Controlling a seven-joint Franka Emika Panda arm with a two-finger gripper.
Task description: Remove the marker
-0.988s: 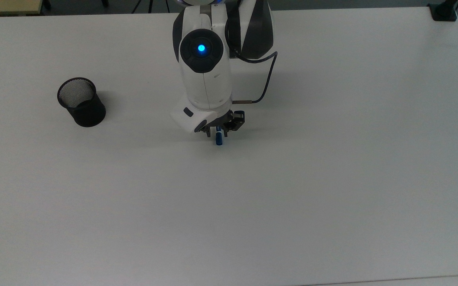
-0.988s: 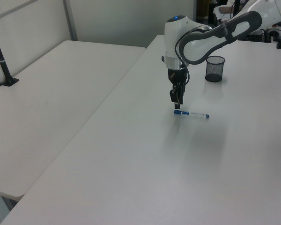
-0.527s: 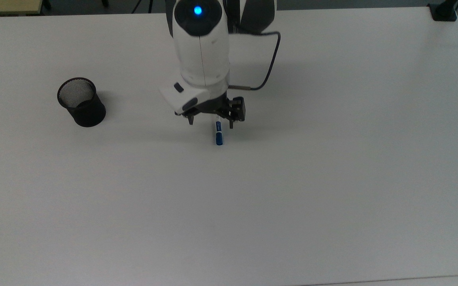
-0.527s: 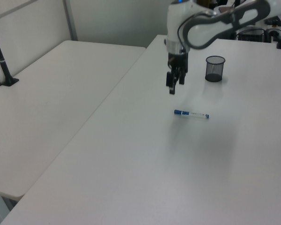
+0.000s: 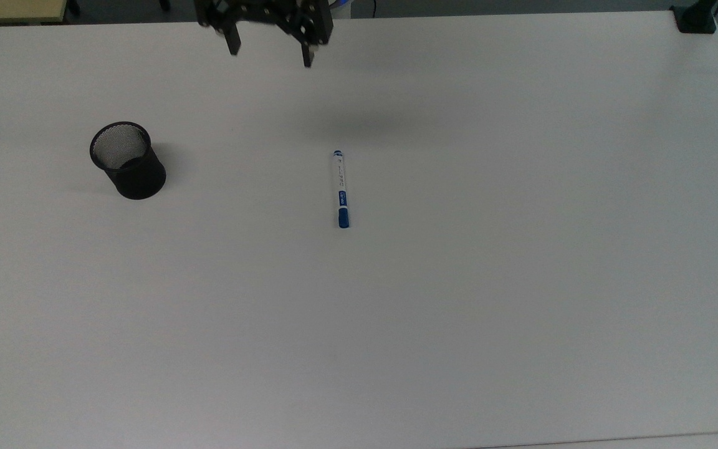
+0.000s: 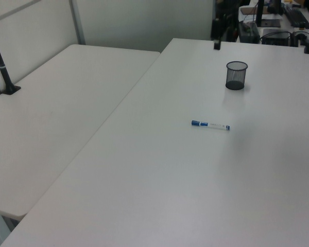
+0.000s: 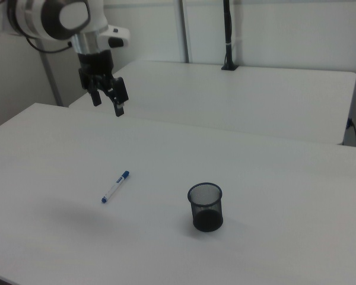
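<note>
Since a second ago I have lifted my gripper (image 5: 268, 55) clear of the marker (image 5: 340, 189) to the top view's upper edge, fingers spread wide and empty. Now the marker lies flat mid-table (image 5: 521, 280), blue cap toward the top view's bottom, well below my hand, and well right of the black mesh cup (image 5: 127, 160).
</note>
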